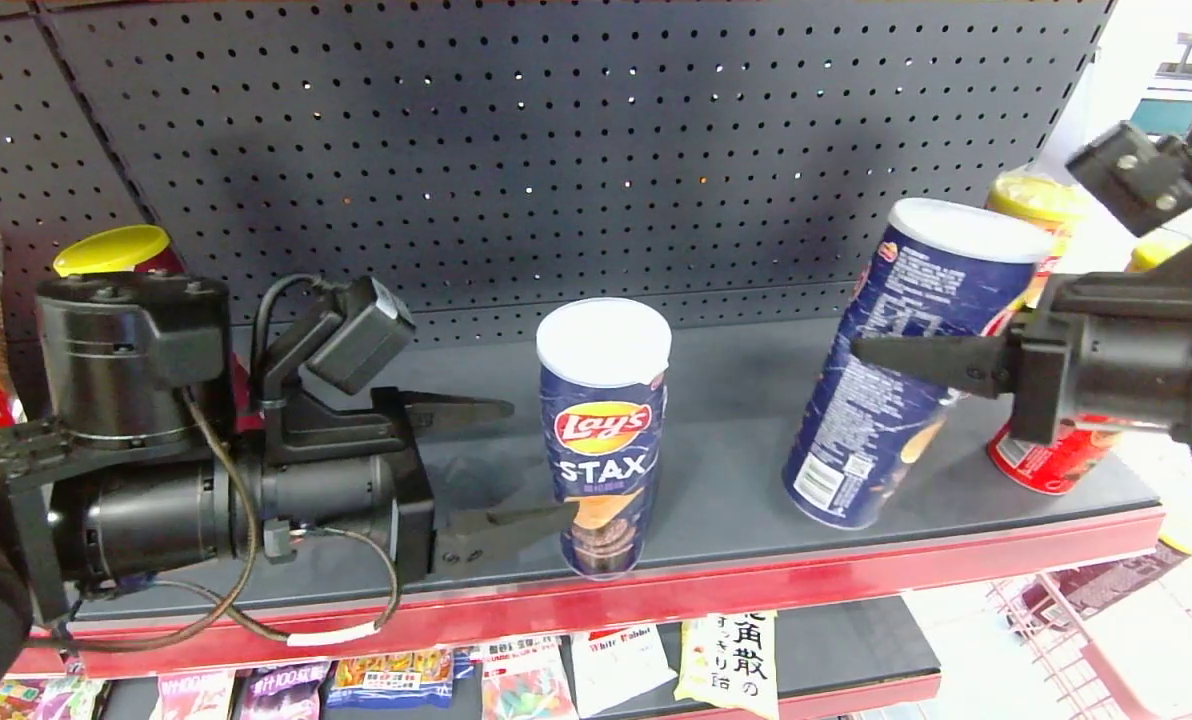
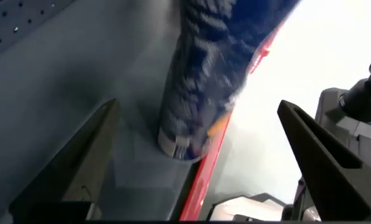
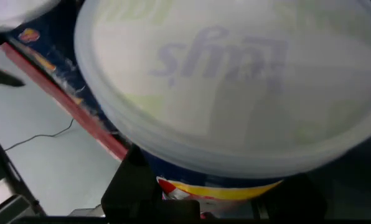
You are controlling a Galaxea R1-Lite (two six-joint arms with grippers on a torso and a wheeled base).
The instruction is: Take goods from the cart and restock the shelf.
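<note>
Tilted blue can in right gripper

We see a dark perforated pegboard panel spanning 9 to 1 o'clock, with pinpoints of light in some holes. Toward 6 o'clock runs the grey shelf, red-edged. At 2 o'clock there is white glare; at 5 o'clock, pale floor.

Blue can stands on the shelf beyond the spread end effector.
</note>
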